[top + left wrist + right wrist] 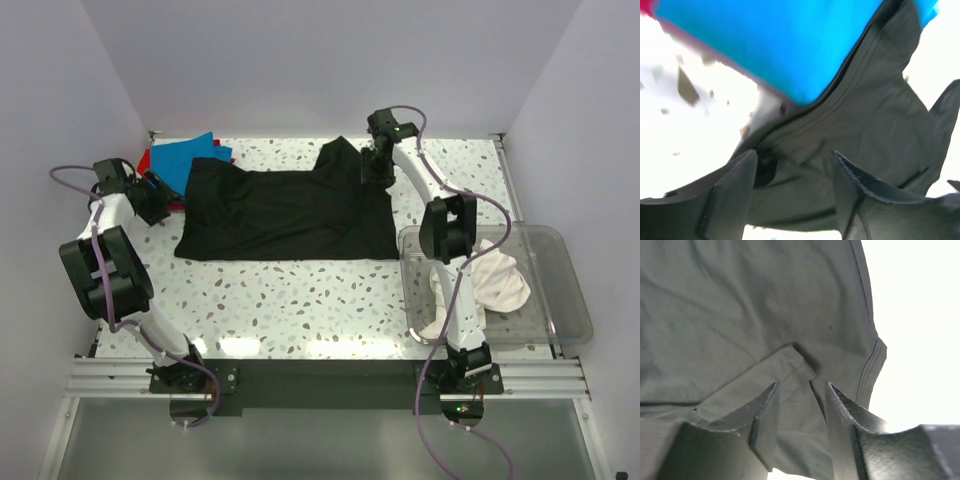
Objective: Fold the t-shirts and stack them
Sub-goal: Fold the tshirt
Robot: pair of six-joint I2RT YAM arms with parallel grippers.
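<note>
A black t-shirt (280,210) lies spread on the speckled table, one sleeve pointing to the back. My left gripper (165,203) is at its left edge, fingers apart over the black cloth (875,100); the left gripper (794,155) is open, with cloth behind the gap. My right gripper (372,172) is at the shirt's back right part. In the right wrist view the right gripper (803,386) is open above a folded hem of the black shirt (740,305). A blue t-shirt (190,153) (790,40) lies on a red one (146,160) at the back left. White shirts (495,280) lie in the bin.
A clear plastic bin (575,300) stands at the right, beside the right arm. Walls close in the table at the left, back and right. Bare speckled table (300,300) stretches in front of the black shirt.
</note>
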